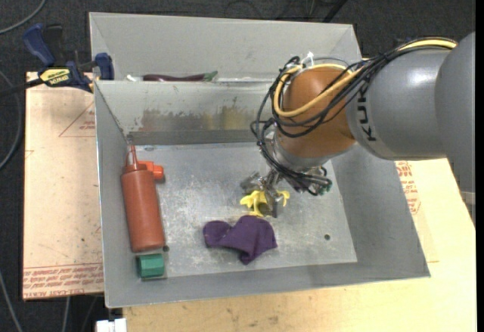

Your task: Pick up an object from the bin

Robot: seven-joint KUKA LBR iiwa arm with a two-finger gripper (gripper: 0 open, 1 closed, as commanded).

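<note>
My gripper (266,198) reaches down from under the orange wrist cover to the bin floor, right of the middle. A small yellow thing (257,202) lies at its fingertips, partly hidden by them, and I cannot tell whether it sits between them. Just below it lies a crumpled purple cloth (242,237), apart from the fingers.
A tall red-brown bottle (141,204) with an orange cap lies along the left wall. A small green block (151,265) sits at its lower end. A dark flat thing (178,77) lies behind the divider at the back. The arm covers the bin's right rear.
</note>
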